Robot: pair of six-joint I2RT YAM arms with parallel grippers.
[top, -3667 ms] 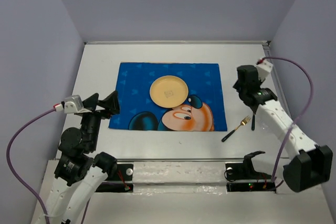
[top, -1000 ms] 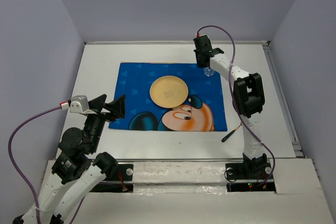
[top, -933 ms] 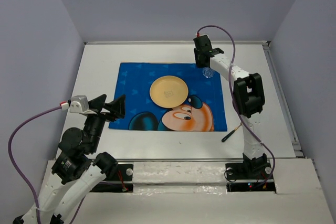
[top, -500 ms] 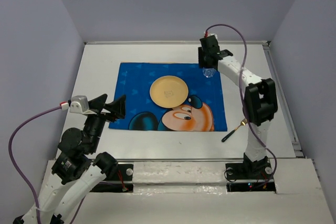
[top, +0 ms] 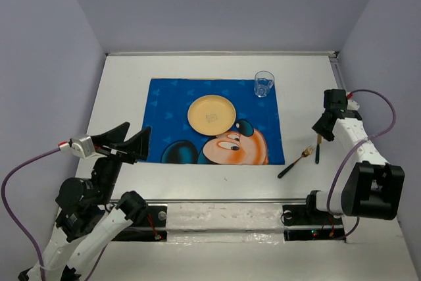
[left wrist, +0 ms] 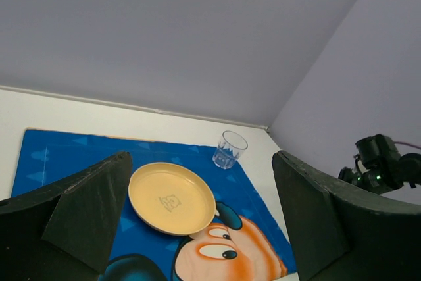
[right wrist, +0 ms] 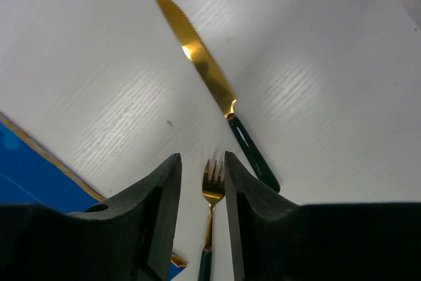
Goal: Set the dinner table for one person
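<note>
The white dinner table [top: 125, 77] holds a blue Mickey placemat [top: 171, 97] with a yellow plate [top: 211, 113] on it. A clear glass [top: 264, 83] stands upright at the mat's far right corner. A gold fork [top: 297, 160] and a gold knife [top: 317, 151], both dark-handled, lie right of the mat. My right gripper [top: 323, 128] hovers above them, narrowly open; in the right wrist view [right wrist: 202, 159] the fork's tines [right wrist: 212, 179] show between the fingers and the knife [right wrist: 204, 64] lies beyond. My left gripper [top: 135, 143] is wide open and empty, raised at the near left.
In the left wrist view the plate [left wrist: 172, 197] and the glass [left wrist: 230, 149] sit on the placemat [left wrist: 66, 162], with the right arm [left wrist: 378, 166] at the far right. The placemat's corner [right wrist: 26, 162] shows left of the right fingers. Walls enclose the table.
My right gripper let go of the glass at the mat's far right corner and swung back right, over the fork and knife. My left arm drew back a little.
</note>
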